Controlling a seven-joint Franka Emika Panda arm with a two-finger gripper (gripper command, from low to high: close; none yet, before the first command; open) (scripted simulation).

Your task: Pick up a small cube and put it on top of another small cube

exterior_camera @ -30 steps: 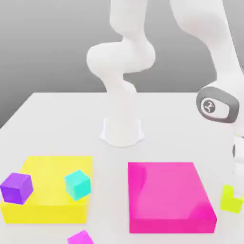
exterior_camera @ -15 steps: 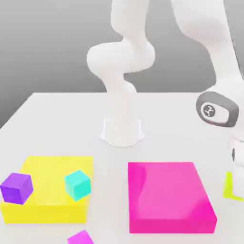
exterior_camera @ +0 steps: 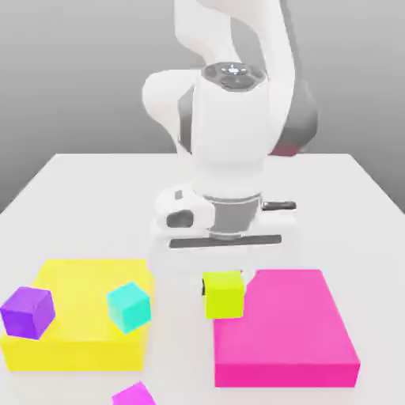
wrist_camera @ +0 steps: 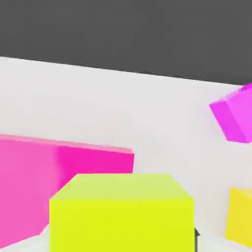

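Broad white table (exterior_camera: 87,198) under everything, pale and matte. White arm (exterior_camera: 233,142) rising from the far middle of it and folding forward, its hand pointing down toward the near side. Flat pink block (exterior_camera: 289,336) lying toward the exterior view's right, seen again in the hand view (wrist_camera: 44,172) as a low pink slab behind the held piece. Flat yellow block (exterior_camera: 79,304) lying toward the exterior view's left, well apart from the pink one. Gripper (exterior_camera: 223,273) closed on the small lime cube (exterior_camera: 224,294), fingers together against its sides. Lime cube hanging just below the hand, raised off the table, between the two flat blocks and overlapping the pink block's far left corner in the exterior view; large and close in the hand view (wrist_camera: 120,214). Cyan cube (exterior_camera: 129,306) sitting on the yellow block near its right edge, turned a little. Purple cube (exterior_camera: 28,312) resting at the yellow block's left edge. Magenta cube (exterior_camera: 133,394) on the table in front of the yellow block, cut by the frame; same cube tilted in the hand view (wrist_camera: 235,115)
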